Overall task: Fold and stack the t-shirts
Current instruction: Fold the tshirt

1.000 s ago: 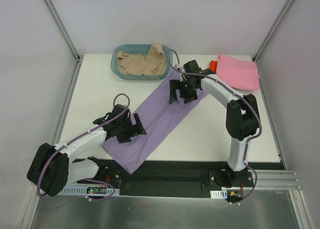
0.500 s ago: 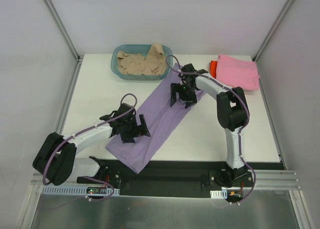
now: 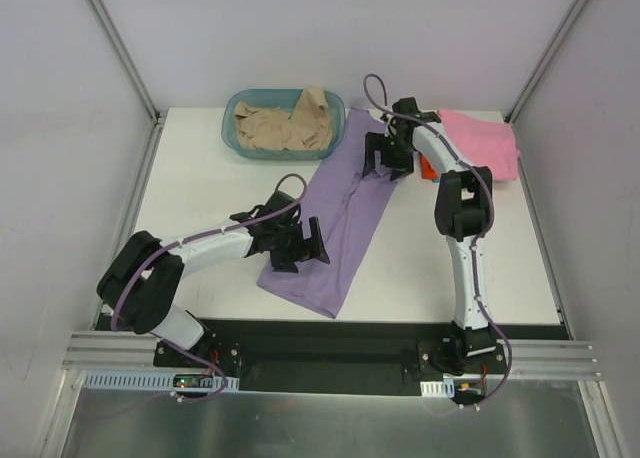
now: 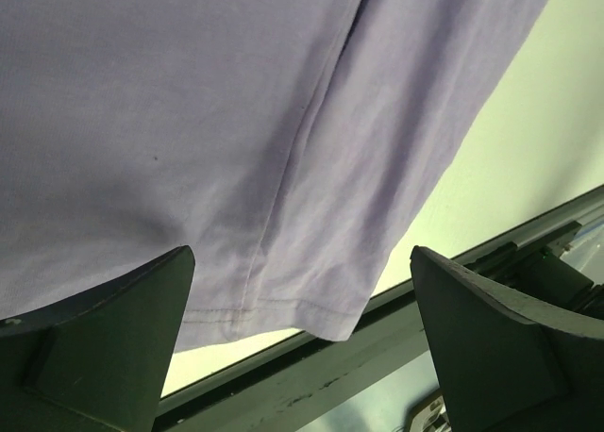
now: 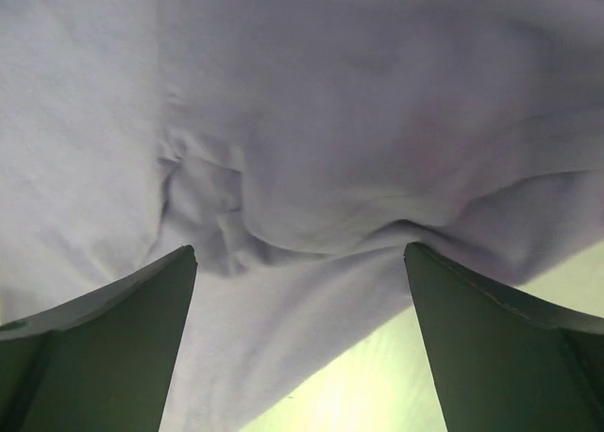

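A lavender-purple t-shirt (image 3: 340, 213), folded into a long strip, lies slantwise on the white table (image 3: 200, 188). My left gripper (image 3: 298, 248) is open over its near end; the left wrist view (image 4: 302, 253) shows the hem corner (image 4: 326, 319) between the spread jaws. My right gripper (image 3: 385, 162) is open over its far end, above wrinkled cloth (image 5: 311, 121). A folded pink t-shirt (image 3: 482, 143) lies at the back right, with an orange-red t-shirt (image 3: 427, 170) peeking out beneath it. A crumpled beige t-shirt (image 3: 285, 126) sits in the basket.
The teal plastic basket (image 3: 229, 136) stands at the back left of the table. A black rail (image 3: 380, 343) runs along the table's near edge, close to the lavender hem. Grey walls enclose the table on three sides.
Both arms have swung to the right and the lavender t-shirt has slid with them: its near end moved right, its far end moved back toward the pink t-shirt, so it lies steeper.
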You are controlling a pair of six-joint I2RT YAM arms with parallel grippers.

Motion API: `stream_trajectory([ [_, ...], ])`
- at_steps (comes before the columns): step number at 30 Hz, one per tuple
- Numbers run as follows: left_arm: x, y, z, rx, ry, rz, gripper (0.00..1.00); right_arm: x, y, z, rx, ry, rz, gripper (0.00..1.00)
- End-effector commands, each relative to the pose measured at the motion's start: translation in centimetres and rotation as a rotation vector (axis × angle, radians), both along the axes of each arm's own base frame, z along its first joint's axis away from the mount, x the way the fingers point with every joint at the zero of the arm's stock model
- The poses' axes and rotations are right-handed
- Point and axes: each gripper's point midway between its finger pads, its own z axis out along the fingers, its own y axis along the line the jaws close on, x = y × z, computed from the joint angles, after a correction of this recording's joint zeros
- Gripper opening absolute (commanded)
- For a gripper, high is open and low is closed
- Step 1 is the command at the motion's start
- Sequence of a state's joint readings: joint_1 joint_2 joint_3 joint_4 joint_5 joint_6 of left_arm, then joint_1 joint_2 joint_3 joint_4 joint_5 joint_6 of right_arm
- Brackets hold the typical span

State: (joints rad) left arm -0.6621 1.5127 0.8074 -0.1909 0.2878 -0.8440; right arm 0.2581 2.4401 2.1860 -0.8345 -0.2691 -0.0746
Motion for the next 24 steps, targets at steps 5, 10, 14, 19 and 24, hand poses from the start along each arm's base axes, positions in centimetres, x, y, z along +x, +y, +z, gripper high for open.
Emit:
stream_trajectory([
  [5, -0.9, -0.3, 2.7, -0.067, -0.061, -0.036, 0.99, -0.8, -1.9, 6.4, 0.005, -0.151, 0.059, 0.97],
  [10, -2.1, 1.7, 4.5, -0.059, -0.130, -0.018, 0.99, -3.8, 0.0, 9.4, 0.065, -0.215, 0.133, 0.97],
  [14, -3.0, 6.4, 3.8, 0.115, -0.144, 0.077, 0.99, -8.9, 2.6, 11.8, 0.093, -0.309, 0.224, 0.97],
  [19, -4.0, 10.7, 2.1, 0.169, -0.115, 0.216, 0.99, -19.9, 6.8, 10.6, 0.039, -0.425, 0.440, 0.97],
  [24, -5.2, 12.4, -0.2, 0.182, -0.043, 0.281, 0.99, -28.8, 8.9, 7.9, -0.010, -0.417, 0.585, 0.98],
])
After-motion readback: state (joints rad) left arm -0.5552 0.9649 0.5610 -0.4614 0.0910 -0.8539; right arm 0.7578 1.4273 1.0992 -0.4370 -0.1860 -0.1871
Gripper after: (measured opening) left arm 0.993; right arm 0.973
